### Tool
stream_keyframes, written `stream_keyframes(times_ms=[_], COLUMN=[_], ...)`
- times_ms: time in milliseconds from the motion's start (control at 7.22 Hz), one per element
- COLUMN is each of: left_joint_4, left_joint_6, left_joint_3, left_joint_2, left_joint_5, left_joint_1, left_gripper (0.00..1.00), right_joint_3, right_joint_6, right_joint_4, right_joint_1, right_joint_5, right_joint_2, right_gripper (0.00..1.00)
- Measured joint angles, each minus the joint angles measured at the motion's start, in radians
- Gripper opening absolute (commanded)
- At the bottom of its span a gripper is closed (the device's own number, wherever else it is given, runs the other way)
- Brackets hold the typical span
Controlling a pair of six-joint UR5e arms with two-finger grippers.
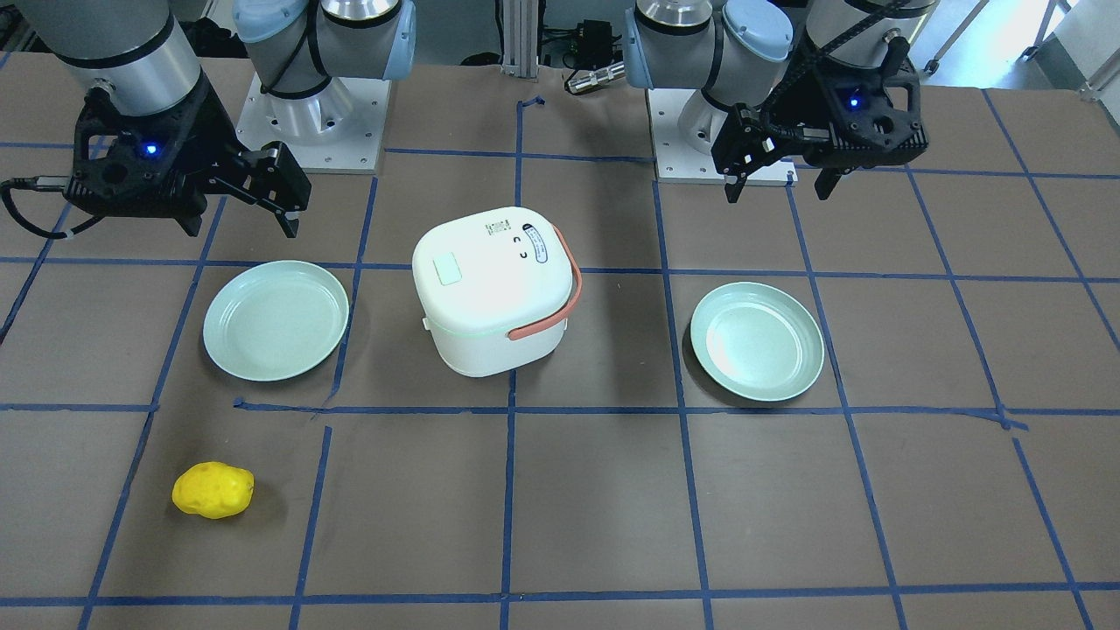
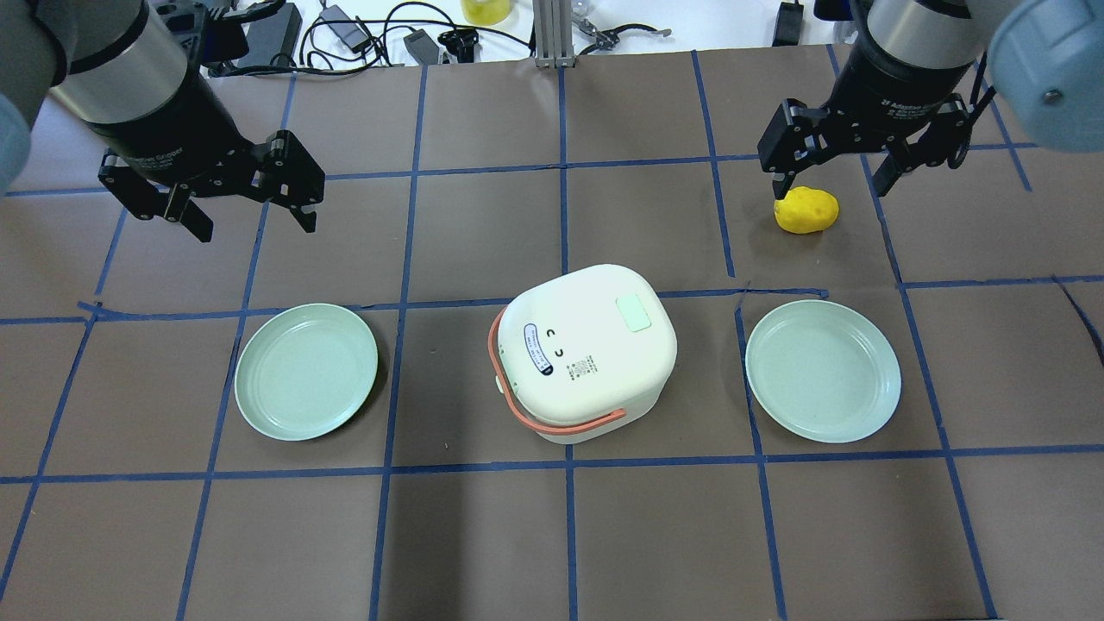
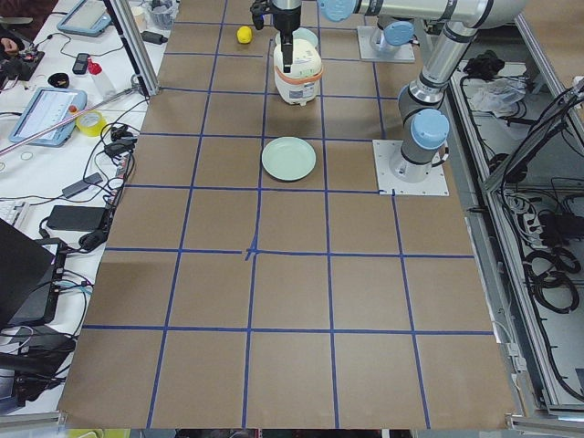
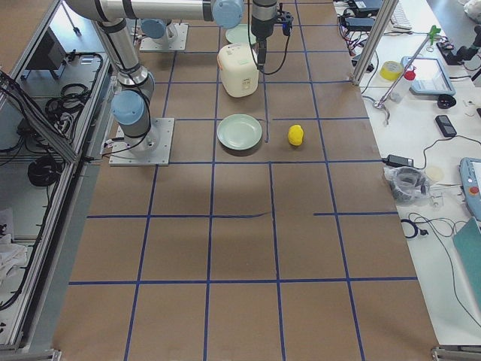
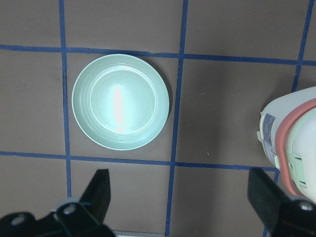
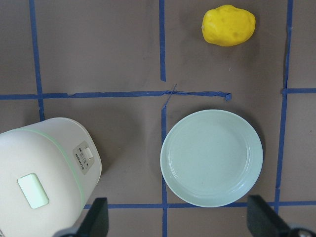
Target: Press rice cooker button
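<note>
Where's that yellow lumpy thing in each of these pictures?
Front-facing: lump lower left.
Overhead: lump upper right.
Exterior left: lump top, left of centre.
Exterior right: lump upper middle.
Left wrist: not in it.
Right wrist: lump top right.
Shared landmark: white cooker, in every view.

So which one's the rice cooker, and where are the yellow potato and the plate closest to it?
rice cooker [image 2: 595,345]: overhead view, middle of its white lid.
potato [image 6: 229,24]: right wrist view, middle of its yellow body.
plate [image 6: 211,157]: right wrist view, bare centre of the dish.
</note>
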State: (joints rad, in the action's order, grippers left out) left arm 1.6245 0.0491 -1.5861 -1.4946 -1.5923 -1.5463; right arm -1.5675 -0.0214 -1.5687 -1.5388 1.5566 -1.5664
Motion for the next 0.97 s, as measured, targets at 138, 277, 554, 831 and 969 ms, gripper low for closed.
stream_keyframes(times_ms=[138, 277, 554, 831, 969], left_joint_4=[0.0, 0.0, 0.0, 0.0, 0.0], left_joint_6=[0.0, 0.0, 0.0, 0.0, 0.0], left_joint_3=[0.0, 0.0, 0.0, 0.0, 0.0], left_joint_2=[0.0, 0.0, 0.0, 0.0, 0.0], left_joint_5=[0.0, 0.0, 0.0, 0.0, 0.0], left_joint_1=[0.0, 0.0, 0.0, 0.0, 0.0], left_gripper=[1.0, 1.0, 1.0, 1.0, 1.0], right_joint_3=[0.0, 0.001, 0.002, 0.002, -0.001], right_joint_6=[0.0, 0.001, 0.001, 0.002, 0.008], right_joint_4=[0.002, 0.009, 0.019, 0.021, 0.02], right_joint_1=[-0.001, -0.001, -0.002, -0.002, -0.005], right_joint_5=[-0.001, -0.001, -0.01, -0.014, -0.014], right_joint_2=[-0.001, -0.002, -0.003, -0.005, -0.005], right_gripper=[1.0, 1.0, 1.0, 0.99, 0.66])
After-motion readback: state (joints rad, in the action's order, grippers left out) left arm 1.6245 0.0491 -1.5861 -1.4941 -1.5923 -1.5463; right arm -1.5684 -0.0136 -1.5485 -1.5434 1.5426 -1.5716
